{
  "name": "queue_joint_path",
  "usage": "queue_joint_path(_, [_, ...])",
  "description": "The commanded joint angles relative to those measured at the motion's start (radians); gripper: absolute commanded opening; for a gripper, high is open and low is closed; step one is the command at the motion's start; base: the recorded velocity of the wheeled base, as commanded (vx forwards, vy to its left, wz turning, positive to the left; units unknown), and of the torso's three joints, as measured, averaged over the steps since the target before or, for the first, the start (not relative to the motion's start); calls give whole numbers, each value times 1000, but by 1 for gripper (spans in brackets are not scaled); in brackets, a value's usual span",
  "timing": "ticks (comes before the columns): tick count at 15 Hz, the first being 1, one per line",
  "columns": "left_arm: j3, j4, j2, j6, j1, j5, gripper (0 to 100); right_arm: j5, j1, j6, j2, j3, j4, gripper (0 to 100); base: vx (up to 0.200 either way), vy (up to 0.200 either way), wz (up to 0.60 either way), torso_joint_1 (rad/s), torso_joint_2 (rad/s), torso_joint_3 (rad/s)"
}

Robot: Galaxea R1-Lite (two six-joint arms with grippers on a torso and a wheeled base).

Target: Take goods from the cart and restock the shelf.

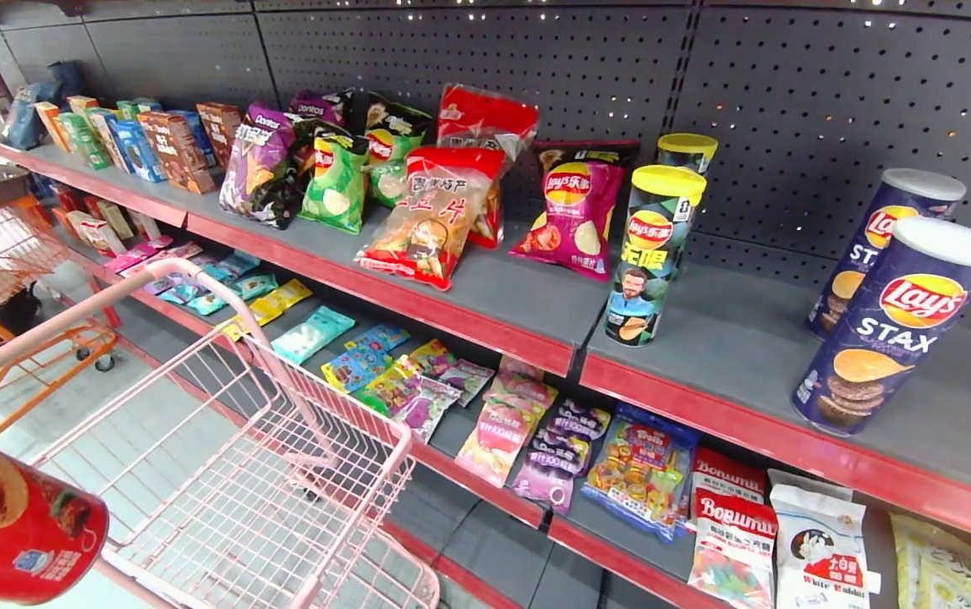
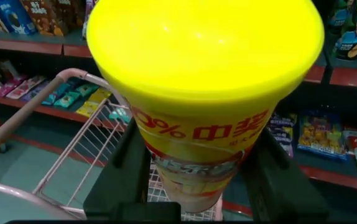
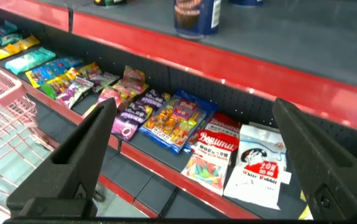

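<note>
- The left gripper point(image 2: 197, 177) is clamped on the red chip canister point(image 1: 12, 524), by the pink cart's point(image 1: 329, 393) near rim and well apart from the upper shelf point(image 1: 705, 338).
- The right gripper point(image 3: 194, 112) hangs spread and empty.
- Risk: a low approach may strike the shelf's front edge or topple the yellow-lidded canister point(image 1: 655, 254).

Five chip cans point(image 1: 898, 326), two carts point(image 1: 405, 448)

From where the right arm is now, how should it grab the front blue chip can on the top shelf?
Grip the front blue can at mid-body, coming in level from the aisle side with the open right gripper, one of its fingers on each side. The can stands on its base near the shelf edge, with its round wall free on both sides. The second blue can sits close behind, blocking that side.
</note>
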Motion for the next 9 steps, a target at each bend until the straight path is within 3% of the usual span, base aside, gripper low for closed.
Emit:
queue_joint_path(1, [13,-3,-6,0,-2,-3,0,0,0,-2,0,0,0,100,0,0,0,168,-393,-227])
queue_joint_path(5, [39,-1,-51,-2,-2,-4,0,0,0,-2,0,0,0,100,0,0,0,145,-353,-201])
queue_joint_path(8, [40,0,-57,-2,-2,-3,0,0,0,-2,0,0,0,100,0,0,0,14,-25,-19])
queue_joint_path(9, [53,2,-63,0,-2,-3,0,0,0,0,0,0,0,100,0,0,-600,7,-7,-7])
